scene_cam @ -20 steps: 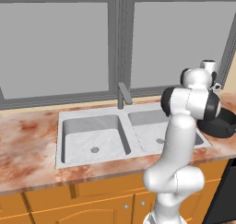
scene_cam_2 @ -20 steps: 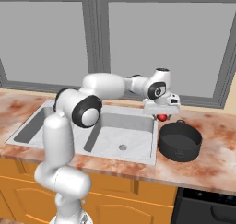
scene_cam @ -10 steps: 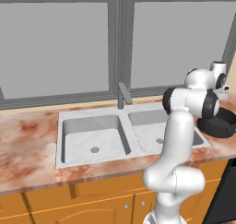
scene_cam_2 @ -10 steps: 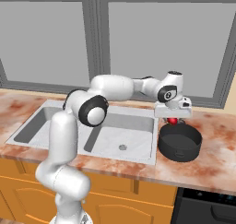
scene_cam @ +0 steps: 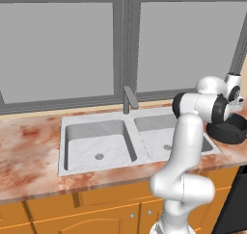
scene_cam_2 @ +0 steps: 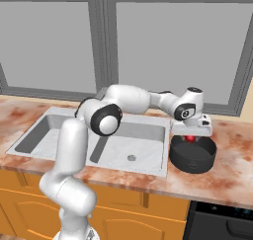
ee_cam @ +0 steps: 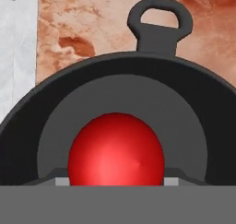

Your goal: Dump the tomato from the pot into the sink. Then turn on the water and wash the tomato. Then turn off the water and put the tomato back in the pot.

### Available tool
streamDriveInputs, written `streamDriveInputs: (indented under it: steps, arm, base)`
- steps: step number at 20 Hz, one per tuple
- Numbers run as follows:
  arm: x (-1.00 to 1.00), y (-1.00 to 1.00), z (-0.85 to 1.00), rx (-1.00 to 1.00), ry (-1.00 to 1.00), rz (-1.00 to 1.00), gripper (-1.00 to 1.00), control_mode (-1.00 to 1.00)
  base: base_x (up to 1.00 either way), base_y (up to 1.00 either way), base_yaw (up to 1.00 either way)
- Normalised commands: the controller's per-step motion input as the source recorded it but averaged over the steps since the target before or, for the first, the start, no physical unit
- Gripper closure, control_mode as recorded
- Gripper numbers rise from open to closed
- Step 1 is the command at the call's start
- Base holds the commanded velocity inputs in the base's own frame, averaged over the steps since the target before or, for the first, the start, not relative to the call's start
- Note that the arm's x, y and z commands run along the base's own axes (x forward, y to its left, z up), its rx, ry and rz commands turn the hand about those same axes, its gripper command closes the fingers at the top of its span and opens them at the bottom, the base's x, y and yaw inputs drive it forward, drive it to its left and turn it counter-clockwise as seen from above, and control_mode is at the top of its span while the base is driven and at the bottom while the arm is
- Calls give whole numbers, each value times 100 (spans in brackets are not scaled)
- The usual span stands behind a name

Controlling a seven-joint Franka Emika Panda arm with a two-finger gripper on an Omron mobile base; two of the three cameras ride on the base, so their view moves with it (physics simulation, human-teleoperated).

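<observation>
My gripper (scene_cam_2: 190, 135) is shut on the tomato (scene_cam_2: 189, 139), a small glossy red ball. It hangs just above the open mouth of the squat black pot (scene_cam_2: 192, 157), which stands on the counter right of the sink (scene_cam_2: 123, 142). In the hand view the tomato (ee_cam: 116, 149) sits between my fingertips, with the pot's dark rim (ee_cam: 138, 61) curving round it and the pot's loop handle (ee_cam: 159, 20) beyond. In the left base view the pot (scene_cam: 230, 131) stands at the far right behind my arm. Both sink basins (scene_cam: 96, 141) hold nothing.
A grey faucet (scene_cam: 129, 99) rises behind the divider between the two basins. Marbled reddish counter (scene_cam_2: 232, 170) surrounds the sink and pot. A window (scene_cam_2: 173, 46) runs along the back wall. A dark oven front (scene_cam_2: 222, 224) sits below the counter at right.
My gripper has carried the tomato to the right, from over the sink's right edge to above the pot, and has come down a little.
</observation>
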Motion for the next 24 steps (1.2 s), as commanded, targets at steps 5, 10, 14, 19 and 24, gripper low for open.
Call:
streamDriveInputs:
  steps: [5, 10, 14, 19, 24]
  arm:
    - [0, -10, -27, 0, 0, 0, 100, -100]
    - [0, -12, -20, 0, 0, 0, 100, -100]
    - [0, -6, -18, 0, 0, 0, 100, -100]
    - [0, 0, -14, 0, 0, 0, 100, -100]
    - [0, 0, -14, 0, 0, 0, 100, -100]
  base:
    - [0, 0, 0]
    - [0, 0, 0]
    - [0, 0, 0]
    - [0, 0, 0]
    - [0, 0, 0]
